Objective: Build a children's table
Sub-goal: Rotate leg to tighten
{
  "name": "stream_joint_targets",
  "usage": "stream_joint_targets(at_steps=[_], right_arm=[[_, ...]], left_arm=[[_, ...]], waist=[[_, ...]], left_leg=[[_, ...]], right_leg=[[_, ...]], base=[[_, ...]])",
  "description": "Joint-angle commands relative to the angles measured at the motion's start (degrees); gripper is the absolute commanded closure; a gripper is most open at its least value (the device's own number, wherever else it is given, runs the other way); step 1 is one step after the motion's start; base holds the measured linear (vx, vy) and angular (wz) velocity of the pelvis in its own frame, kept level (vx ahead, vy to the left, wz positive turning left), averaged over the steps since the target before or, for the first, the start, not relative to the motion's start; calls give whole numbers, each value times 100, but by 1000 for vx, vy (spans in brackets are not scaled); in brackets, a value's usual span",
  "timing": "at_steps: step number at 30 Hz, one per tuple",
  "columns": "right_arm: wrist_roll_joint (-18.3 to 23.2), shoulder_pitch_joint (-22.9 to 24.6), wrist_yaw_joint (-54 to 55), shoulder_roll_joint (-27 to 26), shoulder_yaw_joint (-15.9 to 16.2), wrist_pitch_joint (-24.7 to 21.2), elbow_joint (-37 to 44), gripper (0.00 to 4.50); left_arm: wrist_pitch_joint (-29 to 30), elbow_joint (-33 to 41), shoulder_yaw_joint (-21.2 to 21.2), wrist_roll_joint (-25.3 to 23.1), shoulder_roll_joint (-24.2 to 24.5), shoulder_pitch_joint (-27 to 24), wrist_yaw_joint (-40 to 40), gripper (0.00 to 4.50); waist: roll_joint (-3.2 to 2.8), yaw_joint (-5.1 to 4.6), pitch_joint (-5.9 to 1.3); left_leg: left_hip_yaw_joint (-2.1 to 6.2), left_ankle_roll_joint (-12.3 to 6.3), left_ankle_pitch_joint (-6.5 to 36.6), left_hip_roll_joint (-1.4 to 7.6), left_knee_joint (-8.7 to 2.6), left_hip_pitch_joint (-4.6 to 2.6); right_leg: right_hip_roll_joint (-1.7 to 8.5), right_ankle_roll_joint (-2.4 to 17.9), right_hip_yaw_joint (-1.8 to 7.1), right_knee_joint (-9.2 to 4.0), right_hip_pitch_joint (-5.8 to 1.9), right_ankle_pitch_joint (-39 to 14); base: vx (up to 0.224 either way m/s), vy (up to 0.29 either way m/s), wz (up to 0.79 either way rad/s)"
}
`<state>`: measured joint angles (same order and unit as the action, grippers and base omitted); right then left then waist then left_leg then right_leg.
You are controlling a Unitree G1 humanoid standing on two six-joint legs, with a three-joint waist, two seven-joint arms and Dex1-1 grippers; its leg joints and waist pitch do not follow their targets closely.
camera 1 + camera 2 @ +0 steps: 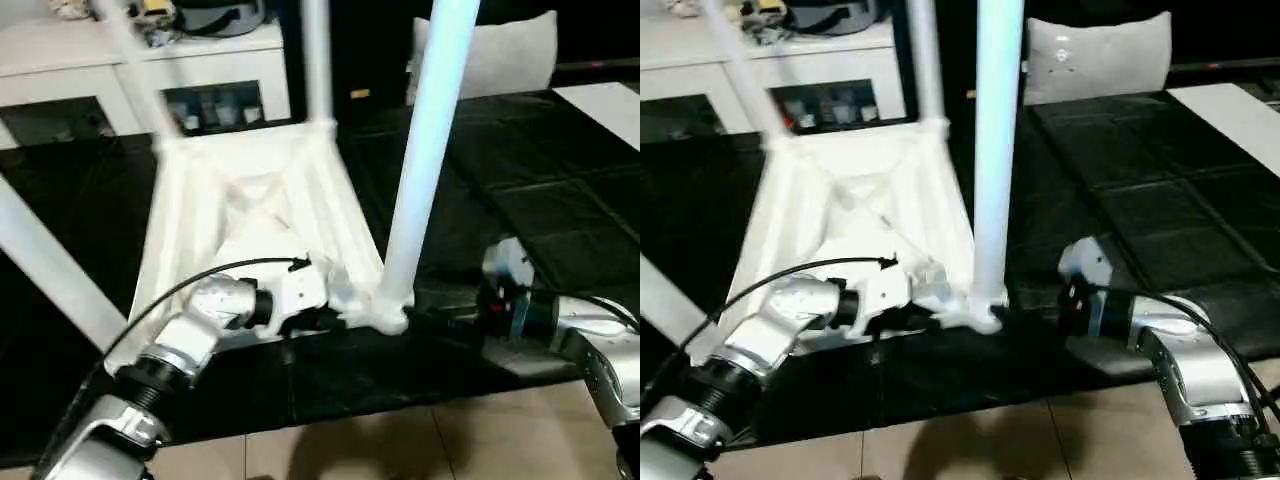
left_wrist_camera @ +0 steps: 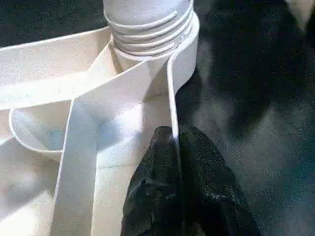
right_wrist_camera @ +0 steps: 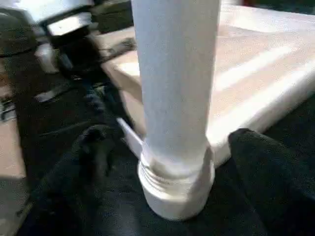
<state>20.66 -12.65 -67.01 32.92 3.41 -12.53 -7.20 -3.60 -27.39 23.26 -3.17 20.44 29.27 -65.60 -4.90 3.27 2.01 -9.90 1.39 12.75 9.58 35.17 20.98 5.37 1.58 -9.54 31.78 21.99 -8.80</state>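
Children's table [image 1: 255, 215] lies upside down on the black desk [image 1: 560, 200], its X-ribbed underside facing up and its legs rising from the corner sockets; the near leg [image 1: 425, 150] stands in the socket closest to the desk's front edge. The left pincer [image 2: 172, 162] is pinched tight on the thin rim wall of the table top just beside that socket, as its wrist view shows. The right pincer [image 3: 174, 167] stands wide, one finger [image 3: 268, 172] on each side of the leg's base, not touching it.

Risks, as I judge them: thread rings on the leg's foot sit above the socket collar [image 3: 177, 196], so the leg may not be fully seated; a nudge from either finger could tilt it or cross the thread. The left grip is on a narrow edge and could slip, letting the top slide.

Room: that corner sits close to the desk's front edge, with tan floor [image 1: 400, 450] just beyond, so any push toward the robot could tip it off. Behind, a white cabinet with glass doors [image 1: 215, 75] stands well apart; to the right the black surface lies open, and a white cushion [image 1: 510, 55] sits far back
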Motion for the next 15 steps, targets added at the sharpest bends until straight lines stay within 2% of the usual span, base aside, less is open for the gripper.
stream_joint_targets(at_steps=[1,2,5,8,10,11,15], right_arm=[[86,-35,-274,94,121,-86,98,72],[108,-73,-381,98,165,-138,80,89],[137,-140,-515,106,234,-201,43,93],[133,-165,-638,126,340,-231,30,131],[139,-183,-708,124,395,-241,3,139],[126,-197,-712,101,418,-223,-27,164],[93,-253,-731,-43,447,-243,-121,185]], left_arm=[[-212,-12,311,-132,129,86,-479,450],[-229,9,356,-117,183,103,-647,450],[-293,15,403,-69,237,135,-882,450],[-377,-23,446,-60,255,183,-1010,450],[-438,-79,456,-57,248,226,-1076,450],[-466,-122,452,-58,230,255,-1093,450],[-509,-203,453,-40,186,313,-1142,450]], waist=[[111,10,-354],[113,19,-350],[130,38,-345],[128,51,-338],[127,61,-338],[131,61,-336],[119,92,-349]], left_leg=[[173,-682,760,470,-424,-36],[171,-664,760,475,-428,-37],[166,-591,790,472,-434,-30],[154,-530,856,455,-433,-47],[155,-511,883,454,-431,-47],[152,-509,882,451,-433,-45],[150,-477,847,456,-429,-57]], right_leg=[[494,719,433,-324,-272,-1655],[497,722,438,-326,-275,-1665],[506,721,445,-322,-281,-1754],[503,677,448,-353,-274,-1959],[508,644,447,-363,-272,-2054],[503,637,446,-367,-272,-2069],[499,642,447,-364,-262,-2020]], base=[[0,0,0],[0,0,0],[0,0,0],[0,0,0],[0,0,0],[0,0,0],[0,0,0]])
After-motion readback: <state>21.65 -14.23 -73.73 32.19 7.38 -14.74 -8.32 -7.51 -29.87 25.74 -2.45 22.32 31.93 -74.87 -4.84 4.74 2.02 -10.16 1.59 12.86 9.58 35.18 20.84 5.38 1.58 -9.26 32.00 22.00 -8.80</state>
